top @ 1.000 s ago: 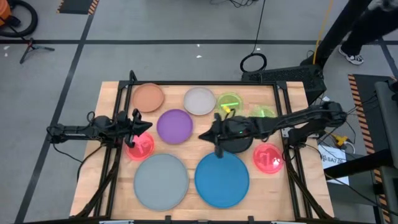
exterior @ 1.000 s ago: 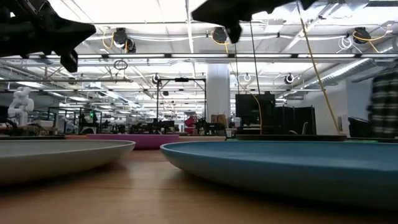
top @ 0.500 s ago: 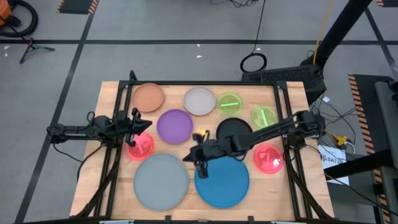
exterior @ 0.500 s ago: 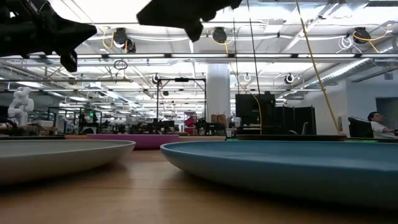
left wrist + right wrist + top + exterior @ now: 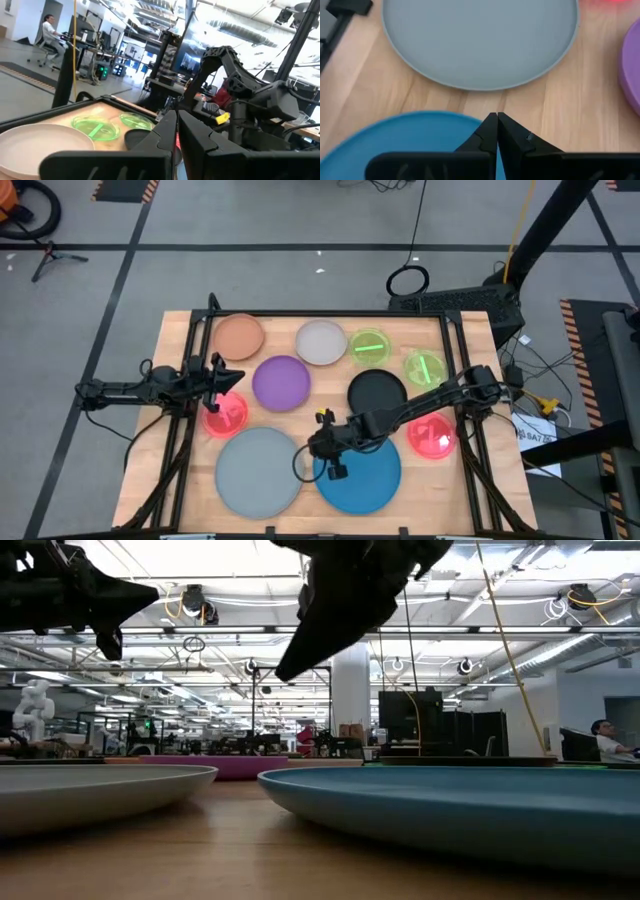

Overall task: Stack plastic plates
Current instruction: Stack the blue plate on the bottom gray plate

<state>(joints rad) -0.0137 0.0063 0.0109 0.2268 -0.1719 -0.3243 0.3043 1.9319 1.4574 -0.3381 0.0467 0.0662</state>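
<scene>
Round plastic plates lie flat on the wooden table in the high view: grey (image 5: 258, 470) and blue (image 5: 365, 475) near, purple (image 5: 281, 382), black (image 5: 375, 390), orange-brown (image 5: 238, 336), whitish (image 5: 321, 342), two neon green (image 5: 370, 346), and two pink (image 5: 433, 435). My right gripper (image 5: 308, 455) hovers shut above the blue plate's left rim (image 5: 435, 117), beside the grey plate (image 5: 480, 40). My left gripper (image 5: 228, 383) waits shut above the left pink plate (image 5: 226, 418).
Wood shows in a narrow strip between the grey and blue plates (image 5: 485, 102). A raised rail frames the table (image 5: 330, 314). My right arm (image 5: 430, 395) reaches across the black plate. Beyond the far edge, a person sits in the room (image 5: 50, 25).
My right gripper has swept from above the black plate toward the table's near-left, over the gap between the grey and blue plates, and it has come nearer the low camera. The plates have not moved.
</scene>
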